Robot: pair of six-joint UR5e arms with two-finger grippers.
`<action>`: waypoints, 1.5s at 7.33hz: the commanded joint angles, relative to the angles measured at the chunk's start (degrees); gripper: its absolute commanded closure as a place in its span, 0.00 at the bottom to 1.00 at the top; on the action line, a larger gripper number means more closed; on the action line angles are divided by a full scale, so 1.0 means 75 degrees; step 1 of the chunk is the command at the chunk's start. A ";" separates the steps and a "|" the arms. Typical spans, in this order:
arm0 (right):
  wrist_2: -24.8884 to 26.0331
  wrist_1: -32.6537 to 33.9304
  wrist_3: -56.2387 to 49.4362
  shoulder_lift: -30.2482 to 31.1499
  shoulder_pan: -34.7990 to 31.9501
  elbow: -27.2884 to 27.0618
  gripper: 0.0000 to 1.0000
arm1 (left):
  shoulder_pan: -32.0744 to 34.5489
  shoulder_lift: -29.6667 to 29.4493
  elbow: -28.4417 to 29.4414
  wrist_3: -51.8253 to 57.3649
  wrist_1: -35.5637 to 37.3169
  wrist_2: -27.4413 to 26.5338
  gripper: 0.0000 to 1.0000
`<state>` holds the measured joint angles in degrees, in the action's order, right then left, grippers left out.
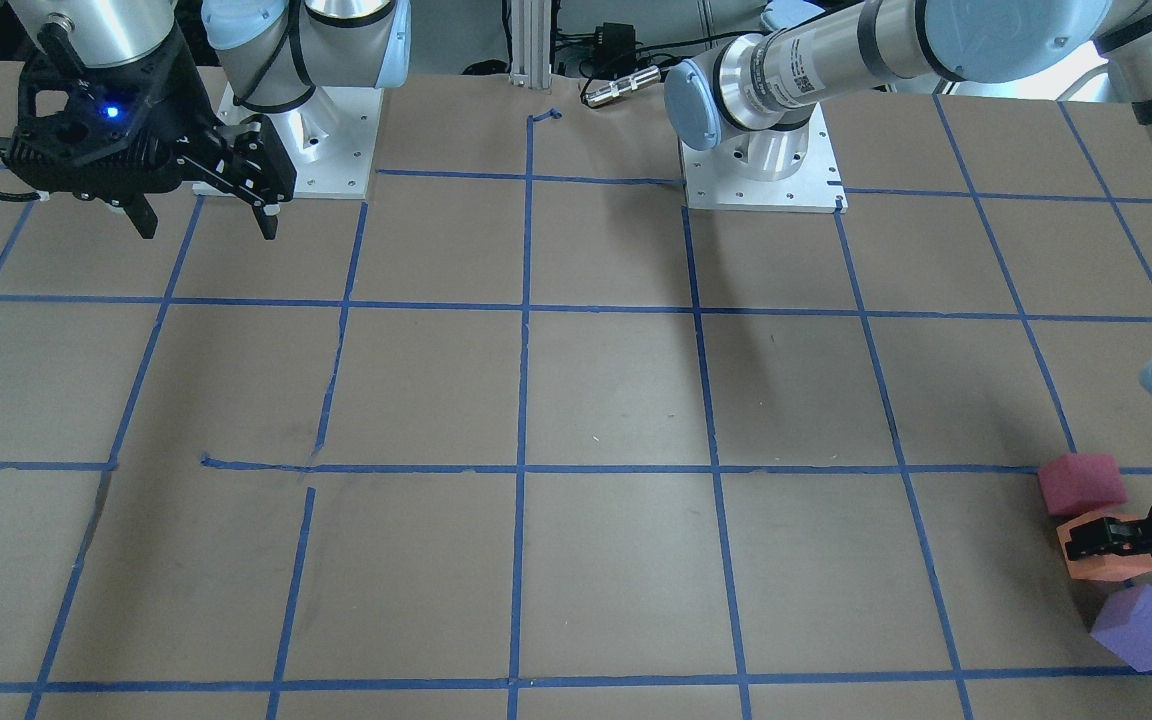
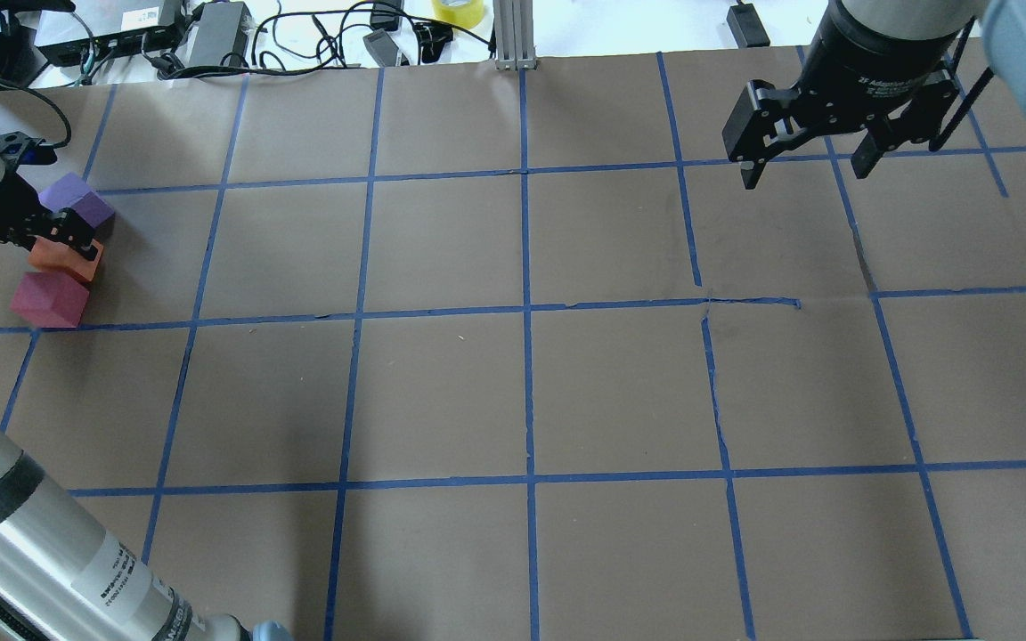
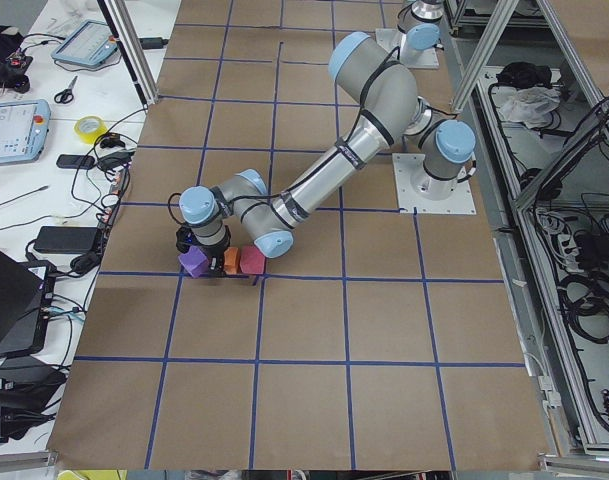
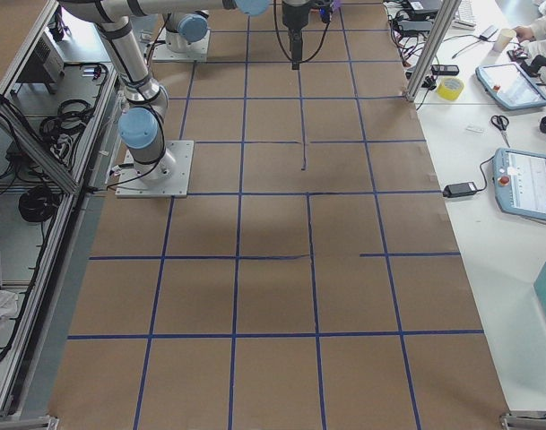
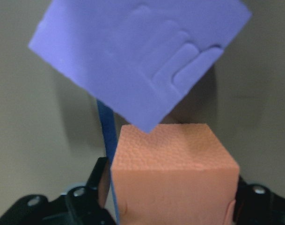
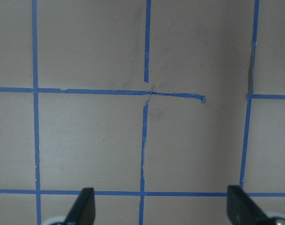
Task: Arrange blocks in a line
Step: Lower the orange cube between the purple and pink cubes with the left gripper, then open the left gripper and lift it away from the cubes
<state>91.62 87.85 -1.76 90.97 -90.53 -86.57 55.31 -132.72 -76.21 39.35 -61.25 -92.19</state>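
Note:
Three blocks sit close together at the table's far left end: a crimson red block (image 2: 50, 300), an orange block (image 2: 61, 261) and a purple block (image 2: 77, 200). They also show in the front view as red (image 1: 1081, 482), orange (image 1: 1096, 570) and purple (image 1: 1143, 625). The purple one is turned at an angle to the others. My left gripper (image 2: 54, 242) is opening around the orange block (image 5: 175, 164), one finger on each side, with the purple block (image 5: 137, 61) just beyond it. My right gripper (image 2: 805, 175) is open and empty, high above the right side of the table.
The brown table (image 2: 522, 392) carries a grid of blue tape lines. Cables, adapters and a yellow tape roll (image 2: 458, 11) lie beyond the far edge. The two arm bases (image 1: 761, 175) stand at the robot's side. A side desk holds tablets (image 4: 524, 184).

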 commanded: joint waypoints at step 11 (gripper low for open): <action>0.0054 -0.0006 0.0000 0.0000 0.0001 0.0047 0.00 | 0.2840 0.6222 -0.1487 -0.3258 -0.4347 0.0502 0.00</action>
<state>92.05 87.77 -1.76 90.99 -90.53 -86.33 71.42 -87.95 -87.29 22.20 -91.68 -88.01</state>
